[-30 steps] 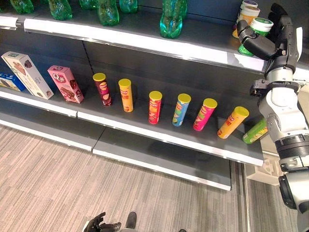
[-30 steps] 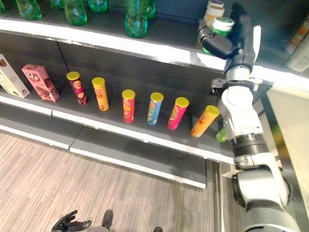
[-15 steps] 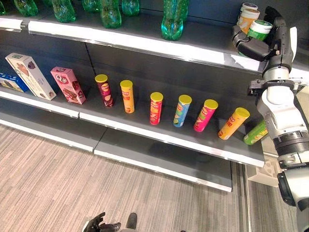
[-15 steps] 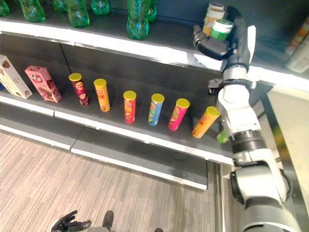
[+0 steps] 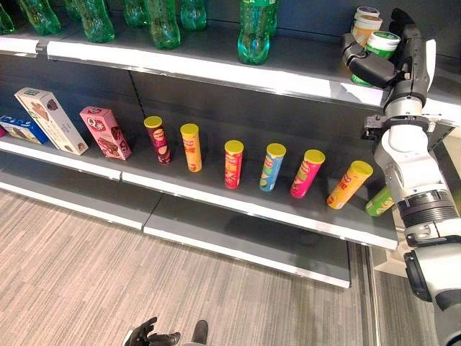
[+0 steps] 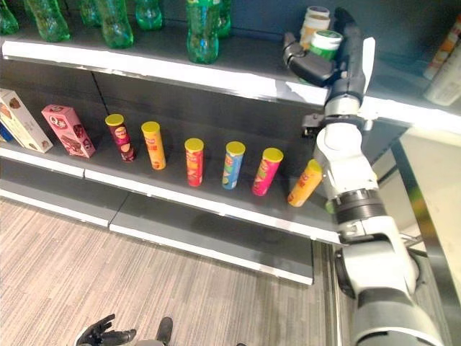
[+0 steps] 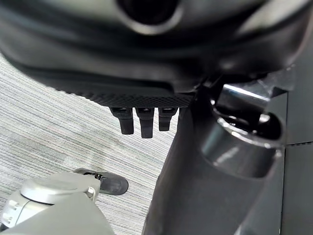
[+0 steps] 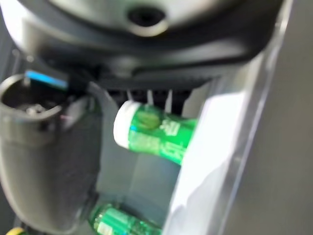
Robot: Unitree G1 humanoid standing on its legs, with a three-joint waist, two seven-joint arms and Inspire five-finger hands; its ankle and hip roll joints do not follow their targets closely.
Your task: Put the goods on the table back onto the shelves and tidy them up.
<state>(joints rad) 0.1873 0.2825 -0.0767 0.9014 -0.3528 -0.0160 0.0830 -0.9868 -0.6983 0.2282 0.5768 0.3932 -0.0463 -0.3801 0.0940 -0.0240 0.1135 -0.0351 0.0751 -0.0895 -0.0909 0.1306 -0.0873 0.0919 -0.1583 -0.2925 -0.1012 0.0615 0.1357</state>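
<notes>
Presently, the green can [image 5: 379, 47] with a white lid stood on the top shelf [image 5: 216, 65] at its right end, between the right hand's open thumb and fingers, not yet gripped. Just behind it stood a tan-labelled jar [image 5: 364, 20]. Green bottles [image 5: 255, 29] lined the same shelf further left. On the middle shelf [image 5: 238, 198]: a row of crisp tubes [image 5: 233, 163], then snack boxes [image 5: 105, 132] at left. The left hand [image 5: 148, 334] hung low over the floor [image 5: 86, 274], fingers loosely curled, holding nothing.
</notes>
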